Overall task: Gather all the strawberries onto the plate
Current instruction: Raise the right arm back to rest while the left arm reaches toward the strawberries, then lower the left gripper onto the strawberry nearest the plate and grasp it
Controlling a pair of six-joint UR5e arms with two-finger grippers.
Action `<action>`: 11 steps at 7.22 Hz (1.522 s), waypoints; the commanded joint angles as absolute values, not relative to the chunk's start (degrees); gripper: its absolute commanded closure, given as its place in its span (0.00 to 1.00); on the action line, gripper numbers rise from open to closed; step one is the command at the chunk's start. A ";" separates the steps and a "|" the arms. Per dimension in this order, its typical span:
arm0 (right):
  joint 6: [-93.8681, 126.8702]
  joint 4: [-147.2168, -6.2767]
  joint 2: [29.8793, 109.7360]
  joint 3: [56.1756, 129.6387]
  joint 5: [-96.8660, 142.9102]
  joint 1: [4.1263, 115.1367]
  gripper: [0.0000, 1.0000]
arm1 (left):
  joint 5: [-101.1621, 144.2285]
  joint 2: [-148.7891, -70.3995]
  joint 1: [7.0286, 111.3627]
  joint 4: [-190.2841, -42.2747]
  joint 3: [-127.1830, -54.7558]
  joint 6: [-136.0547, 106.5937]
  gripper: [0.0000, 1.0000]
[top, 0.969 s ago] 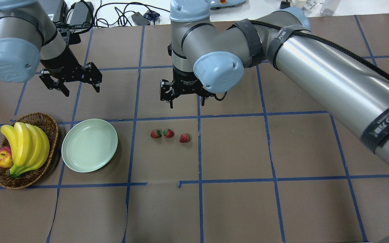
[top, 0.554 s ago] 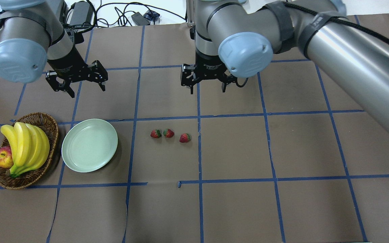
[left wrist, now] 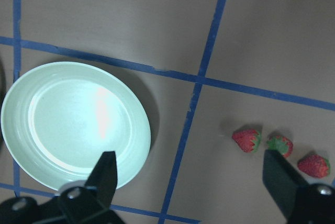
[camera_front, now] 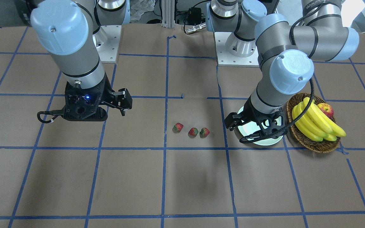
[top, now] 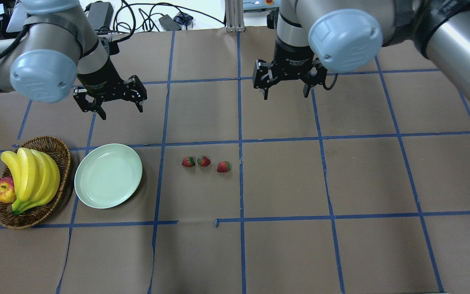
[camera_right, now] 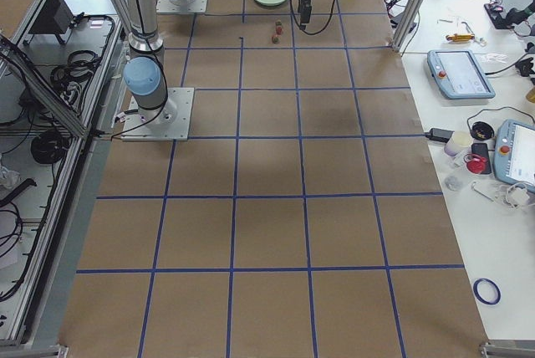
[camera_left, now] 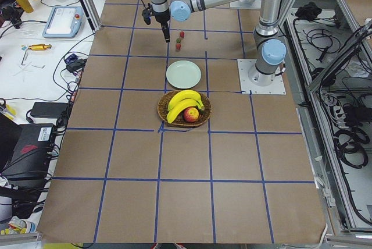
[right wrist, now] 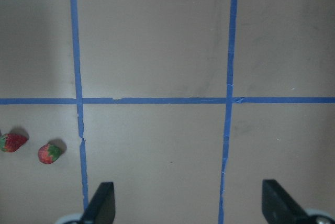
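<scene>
Three small red strawberries [top: 188,161] [top: 203,161] [top: 223,166] lie in a row on the brown table, right of the pale mint-green plate [top: 108,175], which holds nothing. My left gripper [top: 120,109] is open and empty, hovering beyond the plate's far edge. Its wrist view shows the plate [left wrist: 73,124] and all three strawberries [left wrist: 246,140]. My right gripper [top: 286,95] is open and empty, above the table beyond and to the right of the strawberries. Its wrist view shows two strawberries [right wrist: 49,153] at the left edge.
A brown wicker basket [top: 57,148] with bananas [top: 31,175] and an apple [top: 3,191] stands left of the plate. Blue tape lines grid the table. Cables and power bricks [top: 96,16] lie past the far edge.
My right arm has swung to the right and farther from the strawberries, still open. My left gripper has shifted a little to the right, still open. Strawberries and plate have not moved.
</scene>
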State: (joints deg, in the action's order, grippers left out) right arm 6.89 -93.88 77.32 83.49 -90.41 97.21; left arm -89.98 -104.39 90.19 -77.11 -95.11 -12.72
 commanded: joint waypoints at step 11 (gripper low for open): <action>5.71 -88.69 78.49 83.67 -91.67 93.69 0.00 | -78.31 -117.41 94.66 -69.79 -99.93 -40.61 0.00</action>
State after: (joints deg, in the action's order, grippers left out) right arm 5.71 -89.29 78.48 83.62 -91.52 93.63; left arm -79.08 -116.33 94.69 -69.78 -99.92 -39.63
